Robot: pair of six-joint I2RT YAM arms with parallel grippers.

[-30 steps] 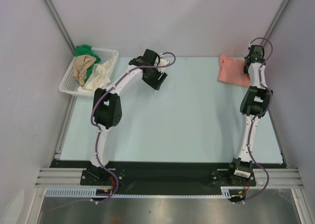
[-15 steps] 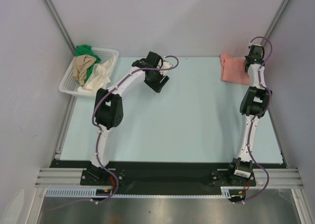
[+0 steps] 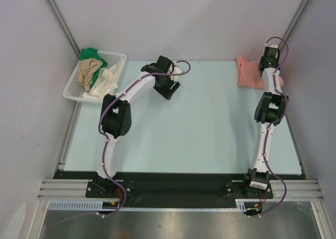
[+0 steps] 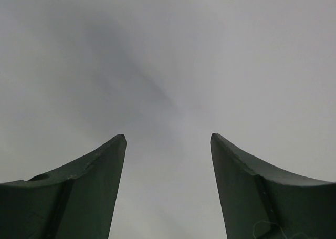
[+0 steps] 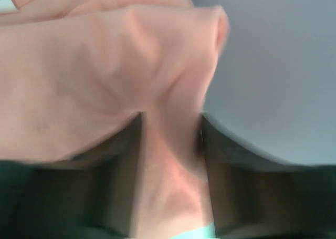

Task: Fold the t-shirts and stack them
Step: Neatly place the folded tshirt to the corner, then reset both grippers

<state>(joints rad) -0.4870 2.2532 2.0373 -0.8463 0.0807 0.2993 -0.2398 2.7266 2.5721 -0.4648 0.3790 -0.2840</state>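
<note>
The right pincer [image 5: 170,115], half-parted astride a fold of the pink shirt [image 5: 105,65], grip unclear, may snag and unfold it if pulled away; the left pincer [image 4: 168,139] gapes empty.

The right wrist picture is blurry. The pink shirt [image 5: 105,65] runs off its top and left edges. A fold sits in the right gripper [image 5: 171,121]; whether it is squeezed is unclear. From above, the right arm [image 3: 273,86] hides the shirt's right side at the far right corner of the table [image 3: 184,134]. The left gripper [image 4: 168,138] is cut off at the bottom.
</note>
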